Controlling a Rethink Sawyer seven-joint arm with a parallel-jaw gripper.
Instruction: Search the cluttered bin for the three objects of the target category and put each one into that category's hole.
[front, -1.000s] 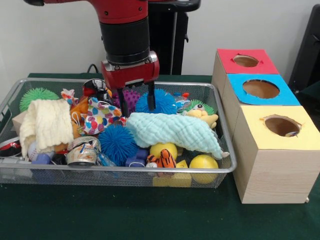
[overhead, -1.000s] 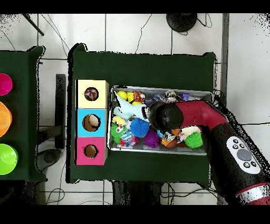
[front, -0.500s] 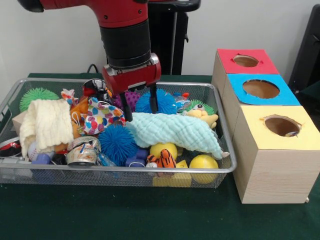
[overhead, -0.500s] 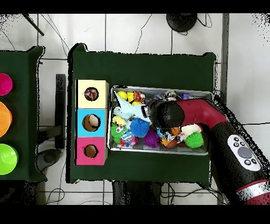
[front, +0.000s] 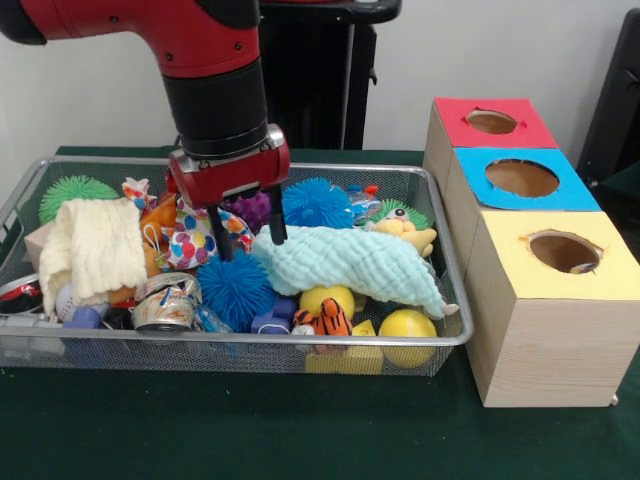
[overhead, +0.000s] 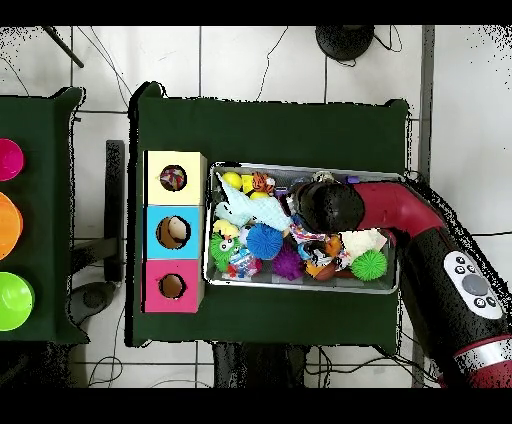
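Note:
The wire bin (front: 445, 300) holds a heap of toys and cloths. My gripper (front: 247, 238) hangs open and empty over its middle. One finger stands at the polka-dot fabric (front: 195, 240), the other at the left end of the mint cloth (front: 350, 262). A blue spiky ball (front: 235, 288) lies just below the fingertips. Behind the gripper sit a purple spiky ball (front: 252, 210) and a second blue spiky ball (front: 317, 203). A cream cloth (front: 95, 245) lies at the left. In the overhead view the arm's wrist (overhead: 325, 207) hides the gripper above the bin (overhead: 300, 168).
Three boxes with holes stand in a row beside the bin: red (front: 455, 115), blue (front: 470, 170) and yellow (front: 500, 235). Yellow balls (front: 407, 330), a tiger toy (front: 325, 320) and a can (front: 165, 305) lie along the bin's front. A green spiky ball (front: 75, 190) sits at its far left.
The gripper has moved slightly left in the front view, from the mint cloth's left end toward the polka-dot fabric. It stays open and empty.

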